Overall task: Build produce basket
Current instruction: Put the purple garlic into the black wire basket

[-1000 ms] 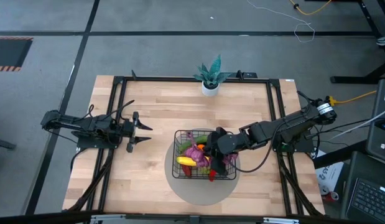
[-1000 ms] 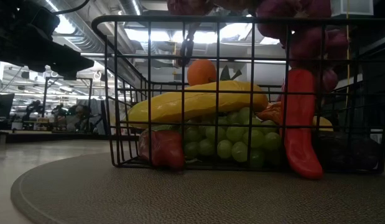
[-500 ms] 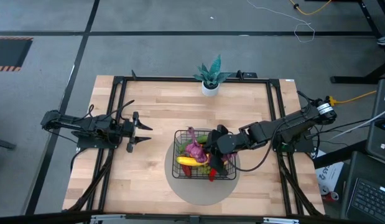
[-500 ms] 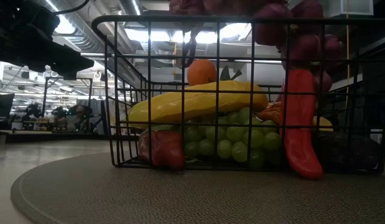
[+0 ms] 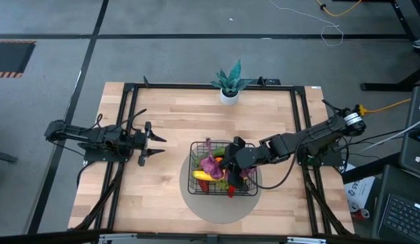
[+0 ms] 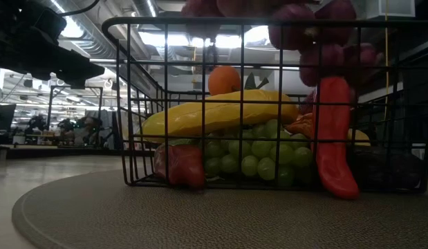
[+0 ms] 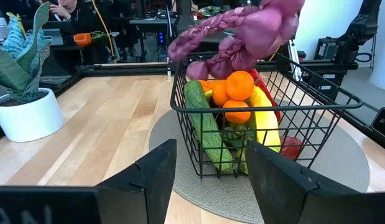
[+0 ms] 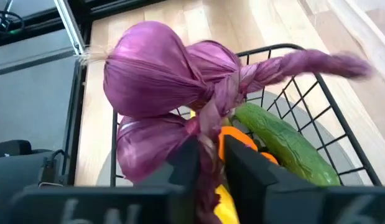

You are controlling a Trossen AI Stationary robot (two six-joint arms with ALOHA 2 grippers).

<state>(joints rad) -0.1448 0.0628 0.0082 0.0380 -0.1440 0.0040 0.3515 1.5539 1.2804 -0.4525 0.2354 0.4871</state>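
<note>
The black wire basket (image 5: 191,169) stands on a round grey mat in the table's near middle. Inside lie a banana (image 6: 220,114), green grapes (image 6: 255,155), oranges (image 7: 240,85), a cucumber (image 7: 204,124) and a red pepper (image 6: 335,138). My right gripper (image 8: 211,165) reaches over the basket from the right, shut on the long purple lumpy string (image 8: 161,87), whose bulbs stand above the rim (image 7: 242,34). My left gripper (image 5: 157,146) waits open at the table's left, pointing level toward the basket. My right gripper pinches the purple string's braided stem (image 8: 209,146) between its two fingers, just beside the big bulbs. The fingers slant down from the table's right. The bulbs are raised over the produce, and the thin braided end (image 8: 316,62) sticks out past the basket's far rim. Whether the lowest bulbs touch the oranges I cannot tell.
A potted plant in a white pot (image 5: 230,85) stands at the far edge. The grey mat (image 5: 223,207) reaches beyond the basket on all sides. Black frame rails (image 5: 128,122) run along the table's left, right and far sides. Bare wood lies between my left gripper and the basket.
The purple string has swung in my right gripper's hold. Its thin end has come round toward the table's far edge over the basket's rim, and in the low view its bulbs have drifted toward the basket's middle and a little lower.
</note>
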